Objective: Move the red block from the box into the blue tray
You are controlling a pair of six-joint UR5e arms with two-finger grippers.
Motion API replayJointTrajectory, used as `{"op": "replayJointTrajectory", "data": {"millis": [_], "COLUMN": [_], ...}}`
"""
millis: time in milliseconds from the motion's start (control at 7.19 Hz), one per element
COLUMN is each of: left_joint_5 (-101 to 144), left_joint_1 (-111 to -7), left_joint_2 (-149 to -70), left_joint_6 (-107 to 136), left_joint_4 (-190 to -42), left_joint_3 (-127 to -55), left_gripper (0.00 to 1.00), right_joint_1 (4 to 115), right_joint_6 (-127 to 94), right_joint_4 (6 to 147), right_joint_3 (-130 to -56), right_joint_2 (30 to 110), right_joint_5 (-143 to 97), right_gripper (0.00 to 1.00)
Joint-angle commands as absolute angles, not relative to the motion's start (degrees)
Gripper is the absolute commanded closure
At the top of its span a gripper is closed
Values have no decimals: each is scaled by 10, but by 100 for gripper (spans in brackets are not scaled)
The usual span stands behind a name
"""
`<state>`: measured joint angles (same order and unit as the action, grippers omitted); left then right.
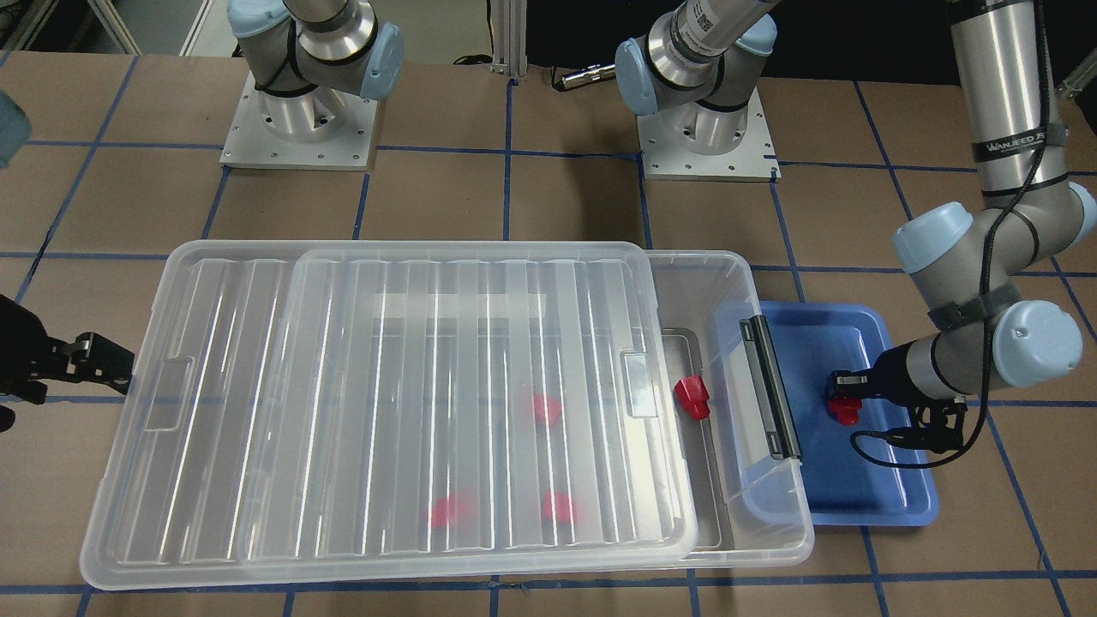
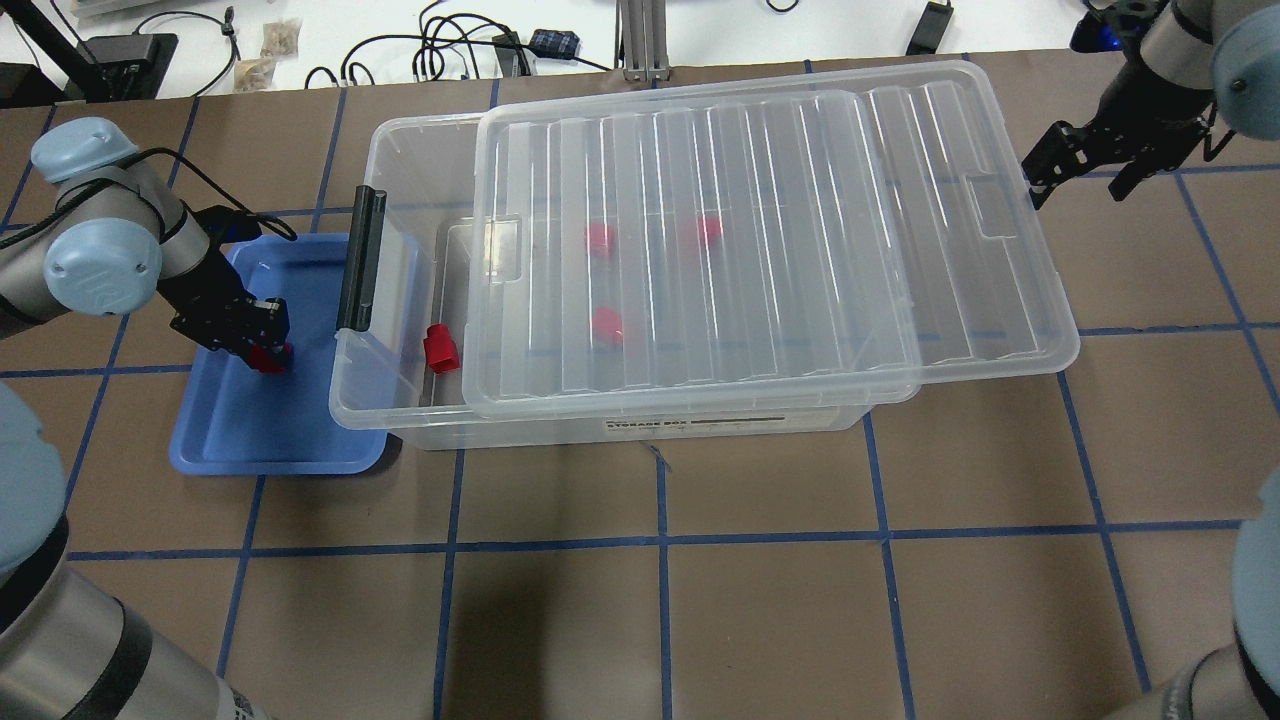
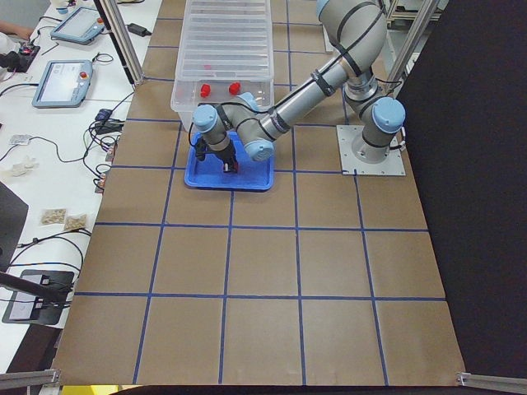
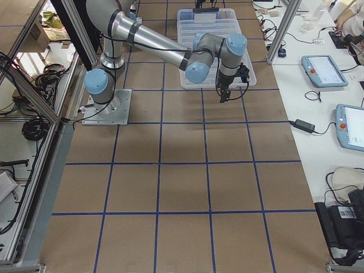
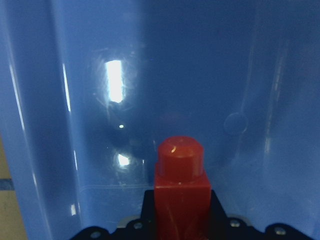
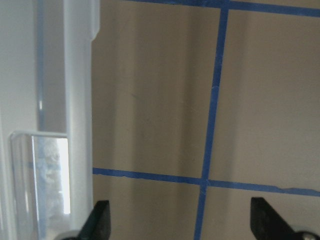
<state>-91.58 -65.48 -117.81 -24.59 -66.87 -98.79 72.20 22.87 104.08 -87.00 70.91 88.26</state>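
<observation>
My left gripper (image 2: 262, 345) is over the blue tray (image 2: 300, 440) and is shut on a red block (image 2: 272, 359). In the left wrist view the red block (image 5: 180, 187) sits between the fingers with its round stub pointing at the tray floor (image 5: 150, 75). I cannot tell whether it touches the floor. The clear box (image 2: 400, 425) lies beside the tray, with its lid (image 2: 760, 230) slid aside so the end by the tray is open. Another red block (image 2: 440, 350) lies in that open end. Three more show blurred under the lid (image 2: 600, 238). My right gripper (image 2: 1085, 170) is open and empty, off the lid's far end.
The box's black bar latch (image 2: 360, 258) stands between the tray and the box's open end. In the front-facing view the left gripper (image 1: 844, 398) is inside the tray (image 1: 908, 506), and the right gripper (image 1: 86, 356) is beside the lid's edge. Brown table with blue tape lines (image 2: 660, 540).
</observation>
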Motion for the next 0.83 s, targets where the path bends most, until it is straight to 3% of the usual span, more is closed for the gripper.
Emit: {"op": "replayJointTrajectory", "data": {"millis": [0,278,696], "left_joint_5": [-913,-913,-918], "left_joint_1": [-655,-655,-662], "left_joint_2": [-1179,-1176,-1130], "left_joint_6": [-246,-246,-240], "left_joint_4": [-668,-668,-683], "left_joint_3": [-988,-983,-958], "left_gripper": [28,0,0], "right_joint_1": [784,817,818], "right_joint_6": [143,97,100], "right_joint_4": [1042,1048,1061], "right_joint_3": [-868,-868,-864], "right_joint_2": [710,709,709], "right_joint_5": [884,887,890], "right_gripper": [0,0,0]}}
